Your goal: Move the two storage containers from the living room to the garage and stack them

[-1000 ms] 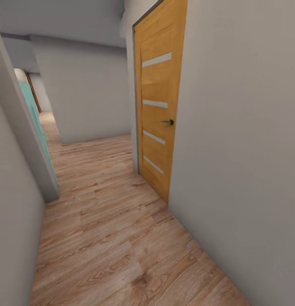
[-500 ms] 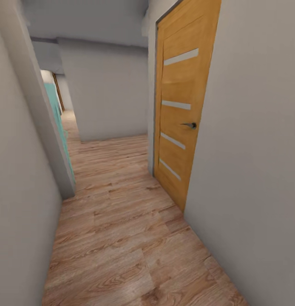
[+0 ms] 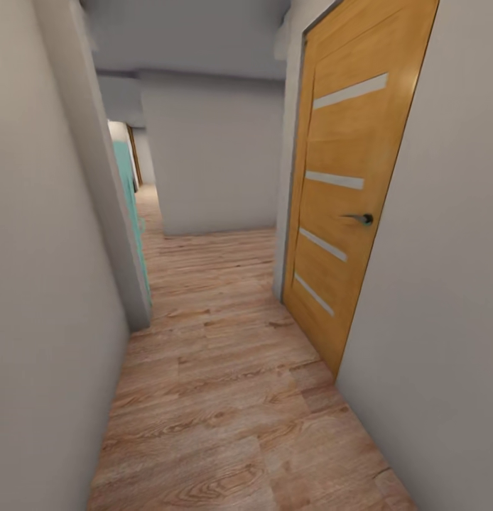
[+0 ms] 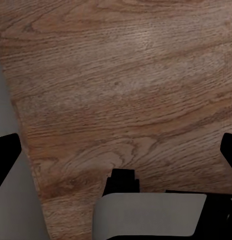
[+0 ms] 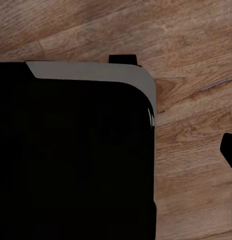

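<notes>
Neither orange-red ribbed plastic storage container is in sight, so its heading and long axis cannot be told. By my judgement such thin-walled bins will be light but flexible, best gripped at the rim of a short wall. The left gripper (image 4: pixel 116 150) hangs with fingers spread wide, nothing between them, wood-grain plank floor (image 4: pixel 121 85) beyond (the robot's dark base (image 5: pixel 70 150) sits beside the right gripper, whose jaws I cannot tell). Ahead runs a hallway past an orange wooden door (image 3: pixel 349 191).
</notes>
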